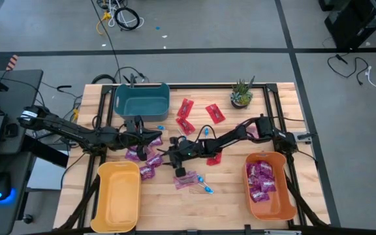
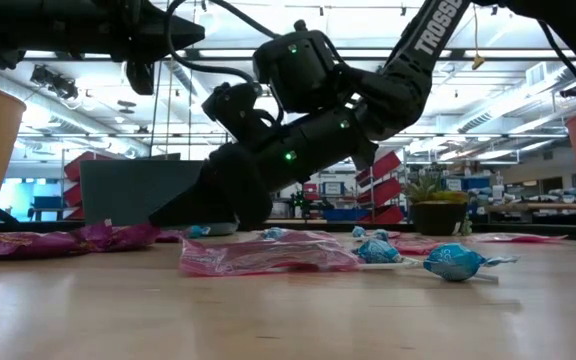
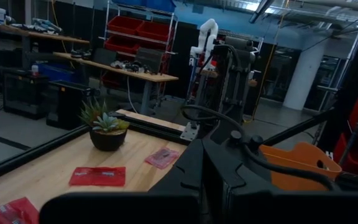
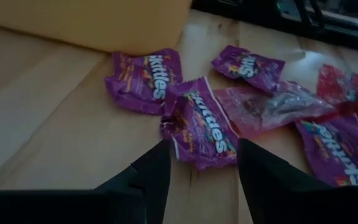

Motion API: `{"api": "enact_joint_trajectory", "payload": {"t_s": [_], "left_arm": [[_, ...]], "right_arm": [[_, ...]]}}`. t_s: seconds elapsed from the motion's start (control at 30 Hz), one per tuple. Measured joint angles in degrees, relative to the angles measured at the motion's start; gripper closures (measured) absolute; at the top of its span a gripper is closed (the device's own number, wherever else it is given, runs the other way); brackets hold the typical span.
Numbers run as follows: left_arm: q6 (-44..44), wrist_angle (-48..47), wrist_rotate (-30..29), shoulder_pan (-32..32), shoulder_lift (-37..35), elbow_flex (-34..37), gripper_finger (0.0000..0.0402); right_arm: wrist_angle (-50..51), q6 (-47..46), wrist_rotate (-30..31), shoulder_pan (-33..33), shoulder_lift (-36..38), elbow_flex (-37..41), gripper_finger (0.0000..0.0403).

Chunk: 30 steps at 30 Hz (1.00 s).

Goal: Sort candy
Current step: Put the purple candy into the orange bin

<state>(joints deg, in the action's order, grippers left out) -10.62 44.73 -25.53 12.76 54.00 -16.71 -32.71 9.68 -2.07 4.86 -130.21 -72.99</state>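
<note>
Right wrist view, purple packet (image 4: 201, 124) between pincer (image 4: 204, 171) tips (parted)

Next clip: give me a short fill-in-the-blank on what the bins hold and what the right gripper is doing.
1. The purple packets already sorted lie in the ____ bin.
2. The yellow bin holds ____ candy.
3. The right gripper hangs with jaws ____ over a purple packet.
4. The potted plant stands nearest the ____ packets.

Missing words: orange; no; open; red
</note>
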Motion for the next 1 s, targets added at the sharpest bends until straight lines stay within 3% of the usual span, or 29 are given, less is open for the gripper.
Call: {"api": "enact_joint_trajectory", "payload": {"t_s": [1.0], "left_arm": [[0.0, 0.4, -0.6, 0.0, 0.0, 0.0, 0.0396]], "right_arm": [[-1.4, 4.2, -0.5, -0.1, -1.2, -0.1, 0.0235]]}}
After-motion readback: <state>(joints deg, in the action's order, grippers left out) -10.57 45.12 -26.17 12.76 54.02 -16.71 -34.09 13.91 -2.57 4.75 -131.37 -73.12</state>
